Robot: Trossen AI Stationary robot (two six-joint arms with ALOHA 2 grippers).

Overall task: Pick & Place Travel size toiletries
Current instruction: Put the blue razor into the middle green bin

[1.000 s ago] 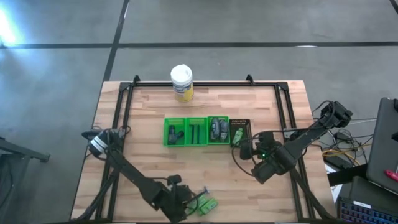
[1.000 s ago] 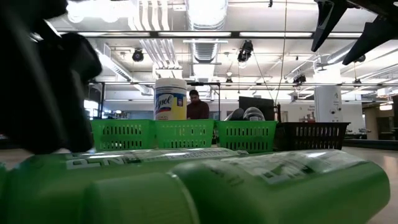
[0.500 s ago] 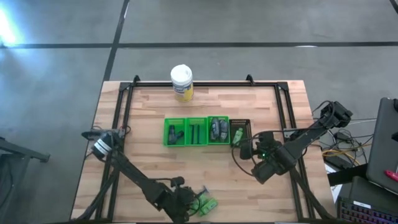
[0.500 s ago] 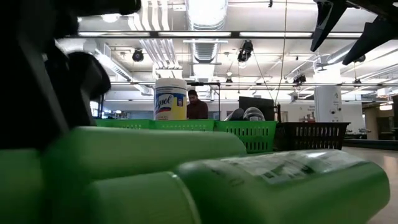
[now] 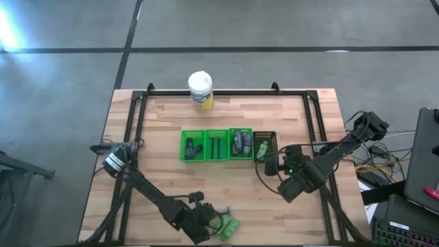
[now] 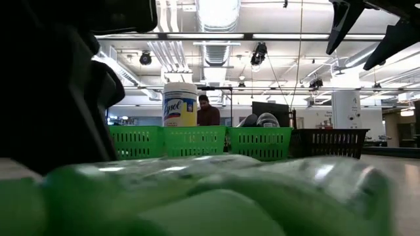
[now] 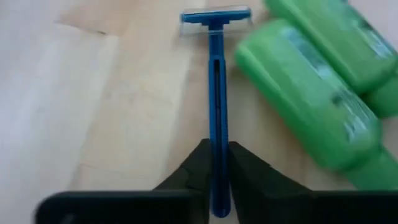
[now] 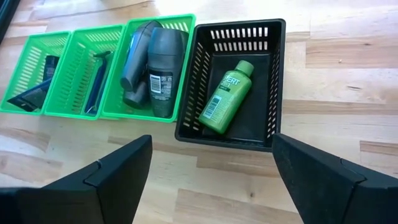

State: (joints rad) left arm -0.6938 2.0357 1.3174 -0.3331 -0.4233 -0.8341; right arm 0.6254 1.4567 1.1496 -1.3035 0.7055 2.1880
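1. Pale wooden surface (image 5: 171, 130) under strip-lit workshop ceiling; person (image 6: 209, 113) far off behind the baskets in the low view.
2. Left gripper (image 7: 216, 163) at the near edge of the surface, fingers (image 7: 189, 174) clenched on the handle of a blue razor (image 7: 215, 93). Head pointing away from the wrist, handle lying flat on the wood, so gripped low, probably for a lift straight up.
3. Just beside the razor, to one side: two green bottles (image 7: 308, 102) lying flat, side by side. Not touching the razor as far as visible, yet close enough to be nudged on the lift.
4. Farther out, mid-surface: row of three green baskets (image 5: 217, 145) and one black basket (image 5: 266, 145) at the right end. Second green basket (image 8: 93, 68) already holding another blue razor (image 8: 96, 81), likely the proper home for the one in hand.
5. Leftmost green basket holding a small dark tube (image 8: 37, 90); third holding dark grey bottles (image 8: 155, 68); black basket holding one green bottle (image 8: 227, 96).
6. Right gripper (image 8: 211, 180) hovering just near of the black basket, fingers spread wide and holding nothing; apparently waiting.
7. Nothing standing between the left gripper and the baskets.
8. White-lidded jar with yellow label (image 5: 200, 92) at the far edge, well apart.
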